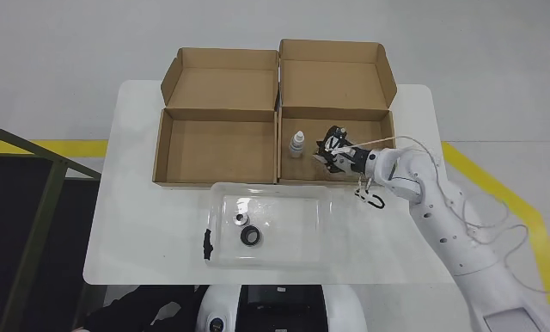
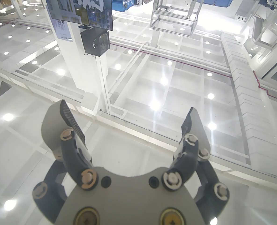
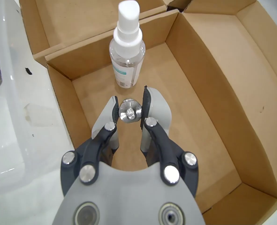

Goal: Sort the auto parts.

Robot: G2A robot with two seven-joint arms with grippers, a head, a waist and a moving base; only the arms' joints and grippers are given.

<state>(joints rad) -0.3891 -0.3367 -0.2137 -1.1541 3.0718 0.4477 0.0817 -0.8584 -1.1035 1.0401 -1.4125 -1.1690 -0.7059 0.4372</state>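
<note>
My right gripper [image 3: 129, 108] is shut on a small round silver metal part [image 3: 130, 113], held well above the floor of the right cardboard box [image 3: 222, 108]. In the top view the right gripper [image 1: 333, 151] sits over the right cardboard box [image 1: 378, 126]. A clear spray bottle [image 3: 127, 54] with a white cap stands upright in that box, just beyond the part; the spray bottle [image 1: 296, 144] is near the box's left wall. My left gripper [image 2: 129, 120] is open with nothing between its fingers, pointing up at a ceiling.
An empty left cardboard box [image 1: 215, 151] adjoins the right one. A clear plastic tray [image 1: 318, 220] in front of the boxes holds a dark ring [image 1: 251, 236] and a small silver part [image 1: 239, 218]. A black piece [image 1: 207, 244] lies at the tray's left edge.
</note>
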